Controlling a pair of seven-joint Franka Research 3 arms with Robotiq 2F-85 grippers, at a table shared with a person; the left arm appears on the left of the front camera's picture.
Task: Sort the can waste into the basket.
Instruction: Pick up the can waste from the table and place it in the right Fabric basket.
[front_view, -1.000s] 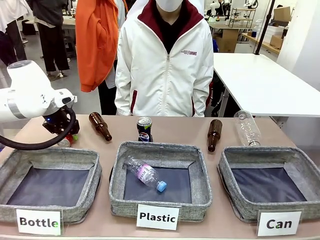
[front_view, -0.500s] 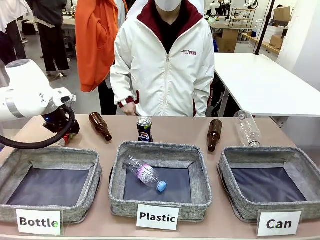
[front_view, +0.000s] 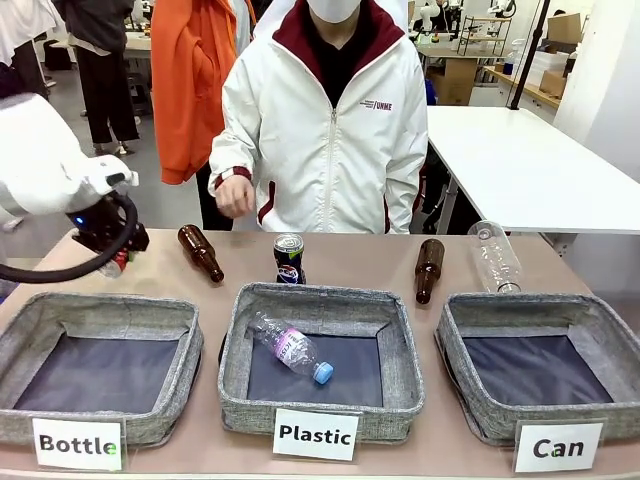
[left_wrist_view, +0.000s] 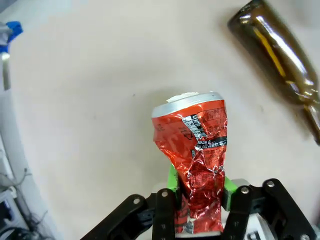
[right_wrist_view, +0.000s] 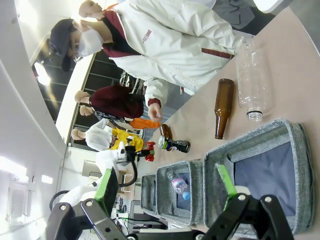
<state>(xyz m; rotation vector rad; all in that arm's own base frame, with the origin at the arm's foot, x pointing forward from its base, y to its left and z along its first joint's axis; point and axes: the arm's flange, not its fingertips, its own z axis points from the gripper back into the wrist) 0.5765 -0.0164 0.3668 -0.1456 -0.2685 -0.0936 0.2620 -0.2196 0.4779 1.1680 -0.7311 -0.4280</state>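
In the left wrist view my left gripper (left_wrist_view: 199, 187) is shut on the crushed red can (left_wrist_view: 192, 150), which hangs above the bare tabletop. From the front, that gripper (front_view: 112, 258) hovers over the table's far left, behind the "Bottle" basket. The dark Pepsi can (front_view: 289, 258) stands upright behind the middle basket and also appears in the right wrist view (right_wrist_view: 175, 145). The grey basket labelled "Can" (front_view: 470, 395) sits at the front right with nothing inside. My right gripper (right_wrist_view: 167, 187) is open, high up to the right of that basket (right_wrist_view: 250, 145).
The "Plastic" basket (front_view: 235, 385) holds a clear bottle (front_view: 290, 348). The "Bottle" basket (front_view: 185, 370) is at the left. Two brown bottles (front_view: 200, 252) (front_view: 429, 269) and a clear plastic bottle (front_view: 493, 257) lie on the table. A person's hand (front_view: 235, 195) hangs over the far edge.
My left gripper has risen and shifted left with the red can in it. The person's hand has come up into view at the far edge.
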